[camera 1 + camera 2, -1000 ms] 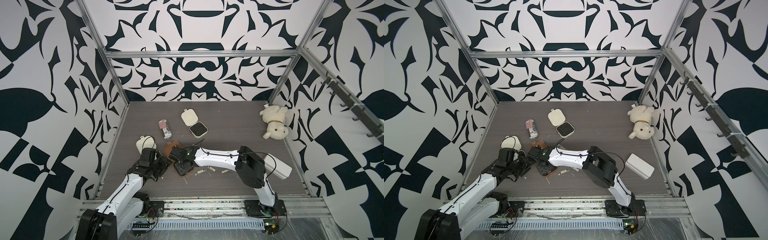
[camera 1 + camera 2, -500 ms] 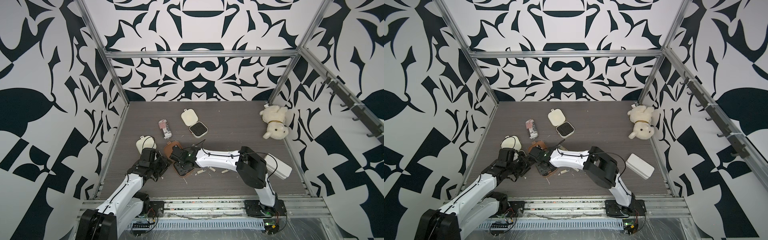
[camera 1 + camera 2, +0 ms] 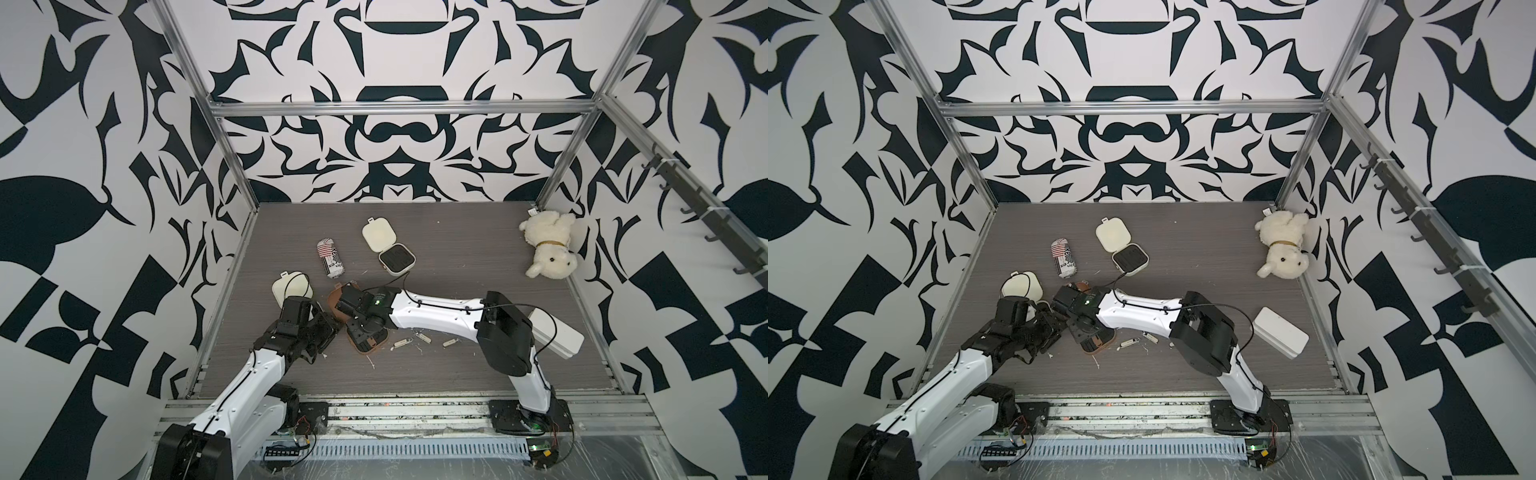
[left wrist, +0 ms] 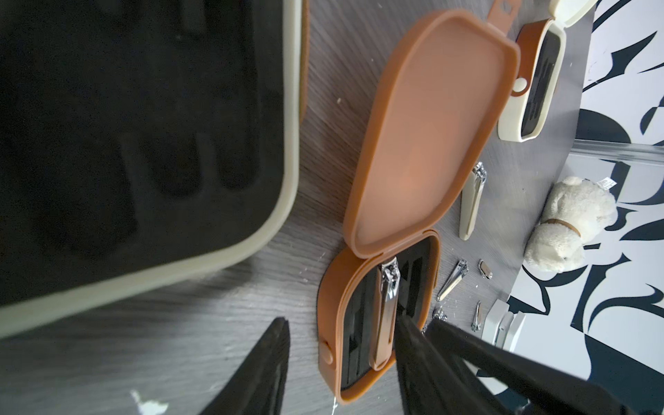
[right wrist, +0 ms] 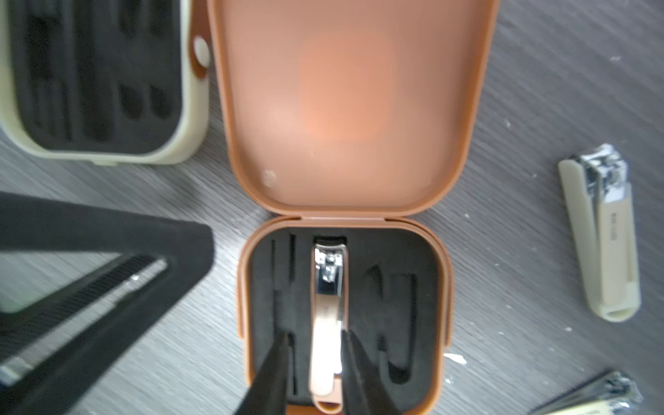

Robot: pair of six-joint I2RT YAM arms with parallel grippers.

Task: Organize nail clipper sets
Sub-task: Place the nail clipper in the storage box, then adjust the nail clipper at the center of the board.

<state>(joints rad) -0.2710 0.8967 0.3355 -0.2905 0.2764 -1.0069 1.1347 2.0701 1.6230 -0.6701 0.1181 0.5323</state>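
A brown case [image 5: 443, 287] lies open on the table, its lid [image 5: 345, 107] folded back. A brown clipper [image 5: 328, 305] rests in the middle slot of its black insert. My right gripper [image 5: 315, 336] is open, one finger on each side of the clipper's handle. My left gripper [image 4: 341, 321] is open astride the case's base [image 4: 332, 316], with a gap on one side. An open cream case [image 4: 291, 143] lies close beside it. In a top view a second cream case [image 3: 397, 257] lies open farther back. Loose clippers [image 3: 403, 343] lie to the right.
A crushed striped can [image 3: 330, 257] lies behind the brown case. A white plush dog [image 3: 548, 245] sits in the back right corner. A white box [image 3: 557, 336] lies by the right arm. A cream clipper [image 5: 603, 233] lies just right of the brown case.
My right gripper's jaws have parted around the brown clipper, which now lies in its slot. Both arms have hardly moved.
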